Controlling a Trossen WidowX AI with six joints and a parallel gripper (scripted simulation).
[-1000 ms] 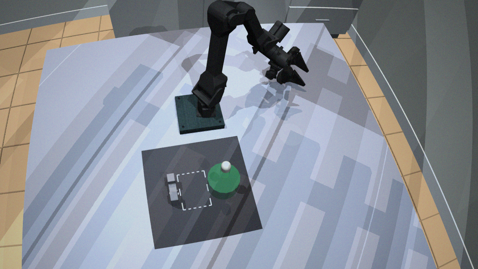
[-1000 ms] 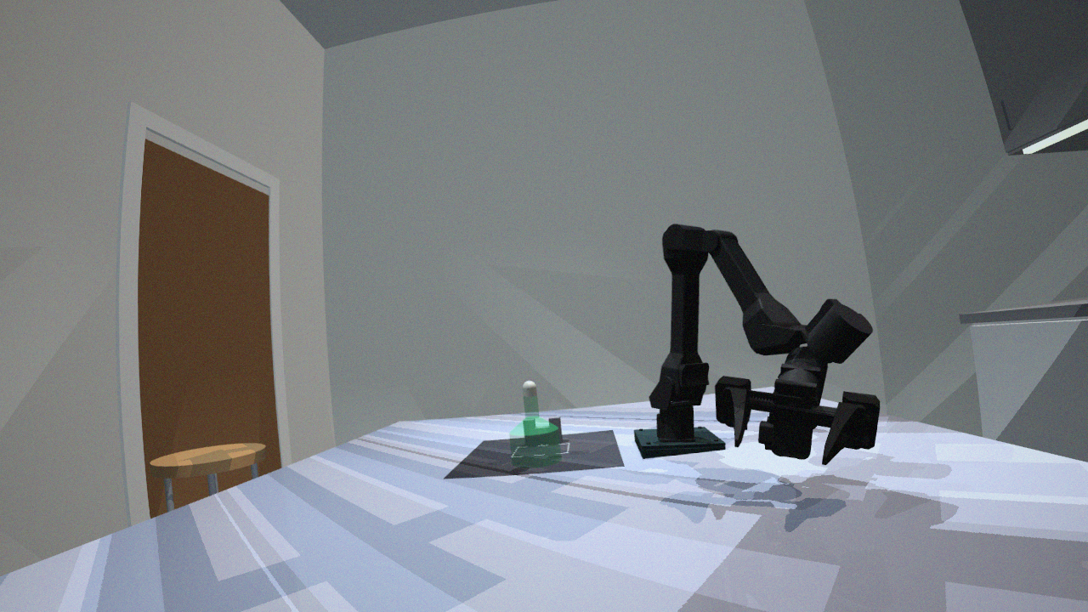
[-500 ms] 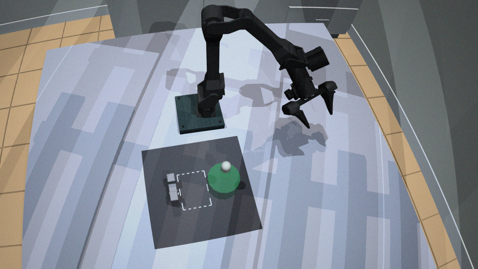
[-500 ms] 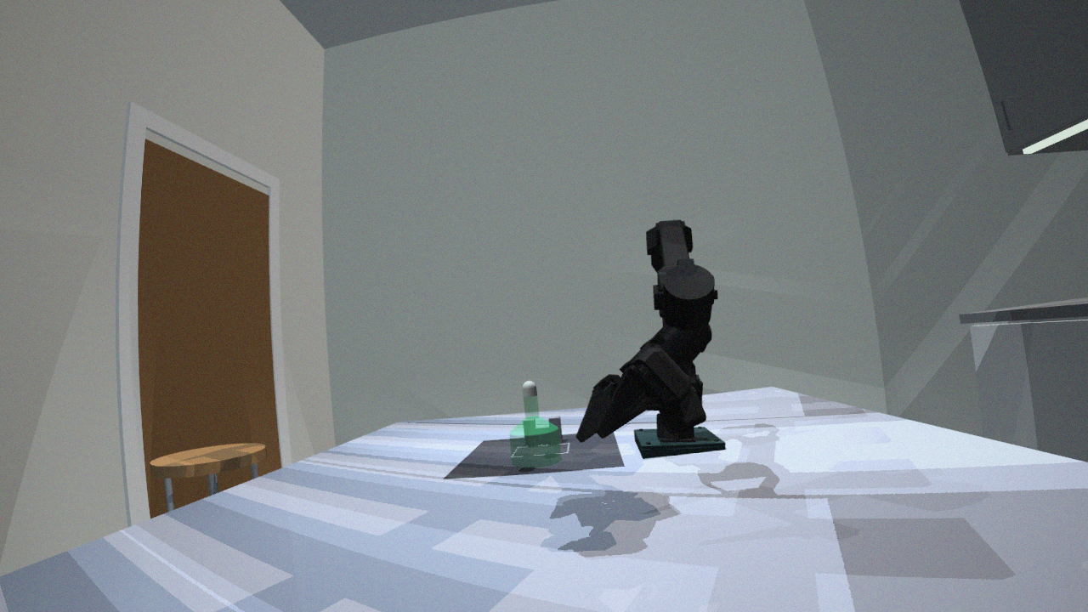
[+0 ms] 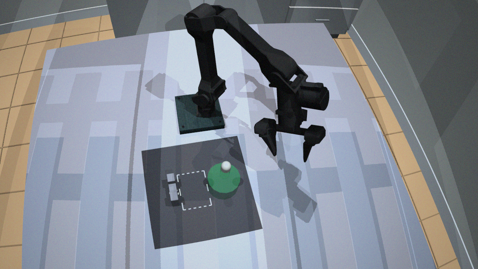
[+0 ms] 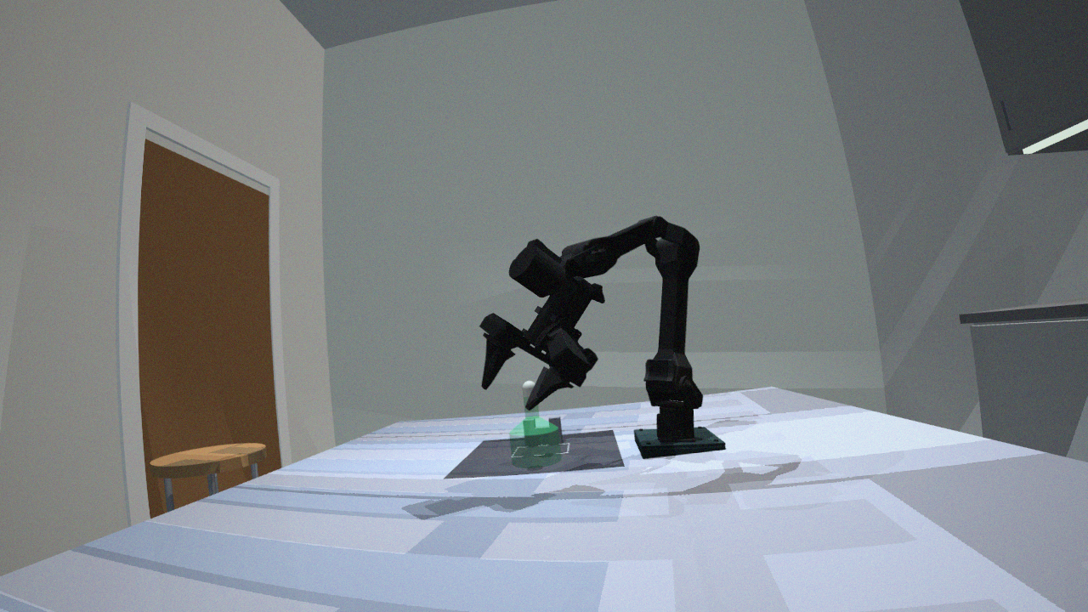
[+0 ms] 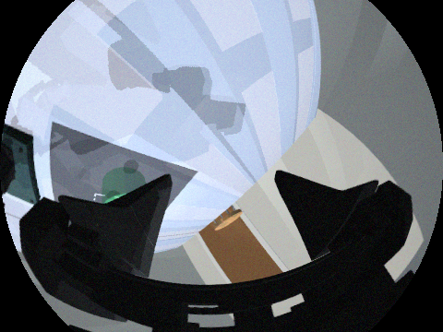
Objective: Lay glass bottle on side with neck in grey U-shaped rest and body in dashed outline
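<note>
"Where is the bottle placed?"
"The green glass bottle (image 5: 223, 182) (image 6: 536, 450) (image 7: 121, 181) is seen standing upright on a dark mat (image 5: 230, 220) (image 6: 486, 460) (image 7: 69, 161), its pale round top (image 5: 226, 165) (image 6: 529, 385) uppermost. From above, it is found off to one side of the jaws (image 5: 289, 158) (image 6: 505, 399) and lower than them."

"And the jaws?"
"They are spread wide, with nothing held between them, and are raised above the surface (image 5: 100, 227) (image 6: 684, 524) (image 7: 185, 115)."

"Where must the bottle be laid?"
"Farther from the jaws than the bottle, a dashed outline (image 5: 197, 207) (image 6: 541, 454) is marked beside it. Beyond that, the grey U-shaped rest (image 5: 173, 192) is set at the outline's far edge."

"How is this step best done?"
"The approach, it is judged, should be made slowly, with the jaws kept high until they are lined up over the neck. One finger should then be lowered on each side, and the grip closed gently, so that the glass is not nudged. After a small lift, the neck should be tipped toward the rest and the body lowered inside the outline. Only once both are supported should the grip be eased open."

"What could go wrong?"
"The neck could be clipped by a fingertip and the bottle toppled."
</note>
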